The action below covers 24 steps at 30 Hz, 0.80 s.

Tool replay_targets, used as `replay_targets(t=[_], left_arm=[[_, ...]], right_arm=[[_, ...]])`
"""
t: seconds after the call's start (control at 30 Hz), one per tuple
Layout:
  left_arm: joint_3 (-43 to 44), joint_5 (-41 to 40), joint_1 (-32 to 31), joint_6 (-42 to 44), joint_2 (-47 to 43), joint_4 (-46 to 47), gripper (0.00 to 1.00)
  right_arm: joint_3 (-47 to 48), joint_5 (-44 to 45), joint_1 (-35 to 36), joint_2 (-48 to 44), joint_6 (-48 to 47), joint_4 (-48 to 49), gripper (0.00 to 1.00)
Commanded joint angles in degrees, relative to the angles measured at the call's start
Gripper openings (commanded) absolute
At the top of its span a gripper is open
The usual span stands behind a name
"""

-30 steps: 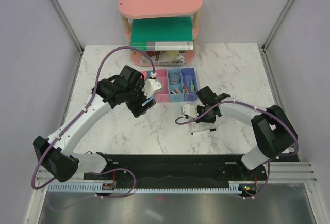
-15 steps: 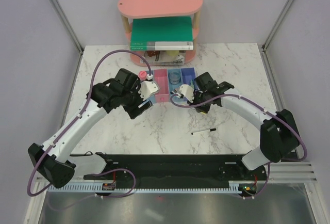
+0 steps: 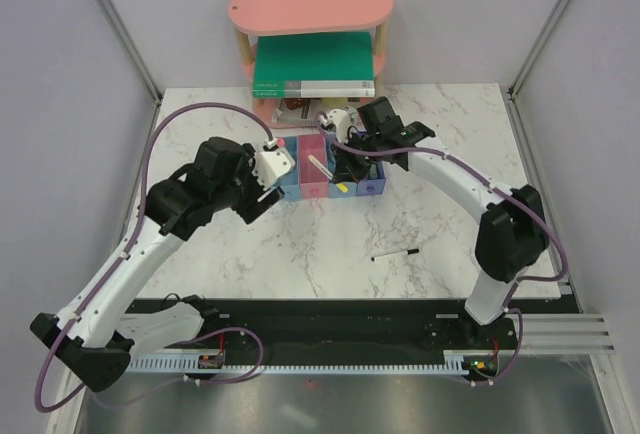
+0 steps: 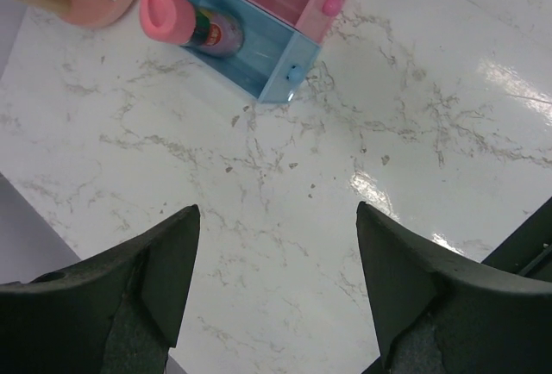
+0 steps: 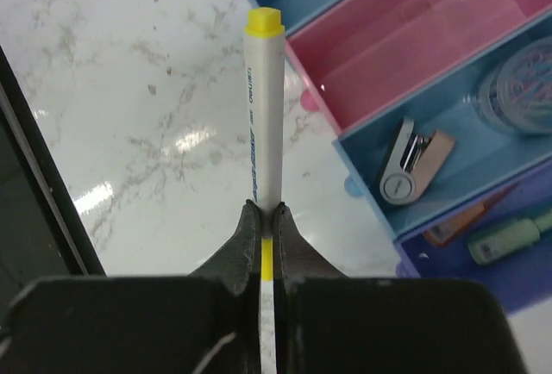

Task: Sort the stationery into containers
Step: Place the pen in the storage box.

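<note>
My right gripper (image 5: 267,219) is shut on a white pen with yellow ends (image 5: 261,115) and holds it slanted above the front of the containers (image 3: 372,187); from above the pen (image 3: 322,167) crosses the pink bin (image 5: 405,38). The blue bin beside it holds a silver and pale pink piece (image 5: 412,163) and a clear roll (image 5: 522,90). The purple-blue bin (image 5: 448,262) holds an orange piece (image 5: 470,219) and a green piece (image 5: 509,236). My left gripper (image 4: 276,279) is open and empty over bare table, near the left blue bin (image 4: 276,72), which holds a pink-capped piece (image 4: 177,22).
A white pen with a black cap (image 3: 395,253) lies on the marble table right of centre. The pink oval shelf (image 3: 310,4) stands at the back with the green book (image 3: 310,59) and spiral notebooks (image 3: 300,109), just behind the bins.
My right gripper has moved from the table near the black-capped pen up and back over the bins, carrying the white-and-yellow pen. My left gripper has risen slightly, staying near the bins.
</note>
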Motion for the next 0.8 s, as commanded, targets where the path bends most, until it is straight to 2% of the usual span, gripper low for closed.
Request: replay_targets(t=[0.0, 0.27, 0.33, 0.43, 0.7, 0.77], left_arm=[[-2.3, -5.2, 0.2, 4.0, -3.1, 4.2, 0.80], [-3.9, -6.4, 0.2, 6.5, -6.5, 5.1, 0.80], [-3.5, -6.5, 0.2, 6.6, -6.3, 5.2, 0.85], [-3.1, -6.1, 0.1, 7.2, -6.1, 5.5, 0.91], [-3.7, -4.7, 0.2, 6.9, -5.7, 7.0, 0.92], [-3.9, -4.2, 0.1, 6.8, -6.0, 7.2, 0.92]], right_arm=[[8.2, -8.7, 0.2, 7.8, 12.1, 11.8, 0.00], [15.2, -8.0, 0.1, 20.8, 19.8, 25.5, 0.00], [14.5, -7.2, -0.2, 22.6, 21.0, 28.5, 0.00], [11.2, -6.3, -0.4, 23.1, 22.3, 32.1, 0.00], [3.5, -2.0, -1.3, 21.6, 20.6, 36.2, 0.00], [2.2, -0.4, -1.4, 21.3, 19.3, 36.2, 0.07]])
